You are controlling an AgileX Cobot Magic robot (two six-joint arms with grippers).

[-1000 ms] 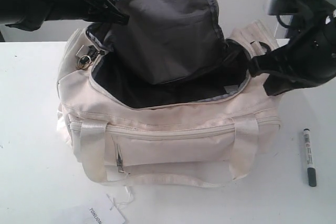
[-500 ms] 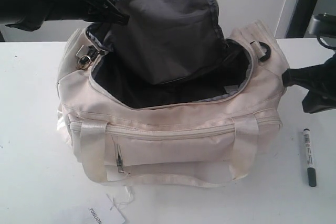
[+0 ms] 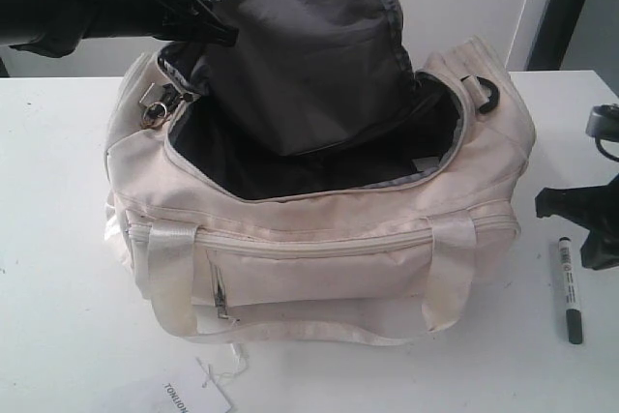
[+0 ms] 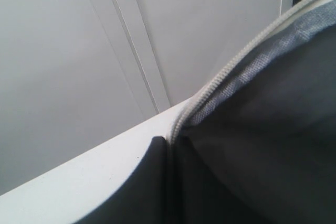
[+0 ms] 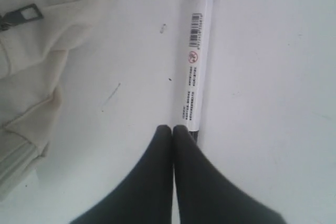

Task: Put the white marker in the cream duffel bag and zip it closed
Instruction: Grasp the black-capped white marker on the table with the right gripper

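right gripper [image 5: 172, 129]: black fingers pressed together, nothing between them; tips just over one end of the marker, low at the far right of the scene
left gripper [image 3: 218, 34]: pinched on the zip edge of the bag's raised flap, far left
slim white marker with dark cap [image 3: 569, 289]: flat on the white surface [image 3: 58, 239], right of the bag, apart from it
large soft cream fabric duffel bag [image 3: 319, 268]: centre, main opening wide, dark lining showing
white paper tag [image 3: 198, 396]: near edge, in front of the bag
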